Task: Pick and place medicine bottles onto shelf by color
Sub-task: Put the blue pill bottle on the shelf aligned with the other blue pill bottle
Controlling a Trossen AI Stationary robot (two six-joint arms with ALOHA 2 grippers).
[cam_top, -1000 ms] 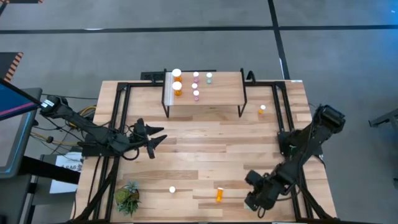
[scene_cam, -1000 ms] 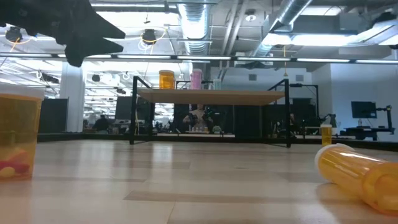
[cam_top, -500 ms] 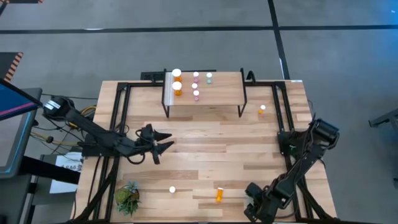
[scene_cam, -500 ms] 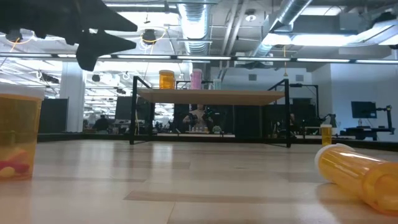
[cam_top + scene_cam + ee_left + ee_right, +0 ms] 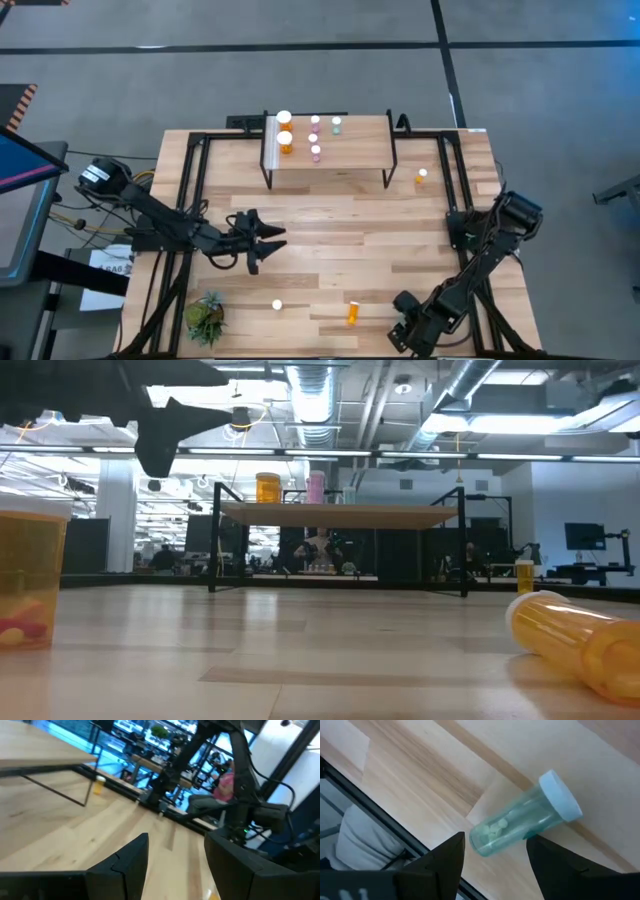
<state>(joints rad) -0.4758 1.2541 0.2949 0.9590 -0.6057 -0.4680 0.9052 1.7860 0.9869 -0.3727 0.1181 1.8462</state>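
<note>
- You are working the pick step: your right gripper is hanging over a pale green bottle lying on its side near the table's front right edge, with its fingers spread wide on either side and holding nothing.
- That bottle is lying tilted across the gap, cap end pointing away from the gripper (the high view is hiding it under the arm).
- Your next move is calling for a descent that straddles the body, not the cap, then a close; I judge a round bottle on its side could roll away.
- Your left gripper is hovering over the left middle of the table, jaws parted and empty.
- The shelf is sitting at the far side, already carrying orange, pink and green bottles.
- An orange bottle is lying near the front edge, another upright one is waiting right of the shelf.
</note>
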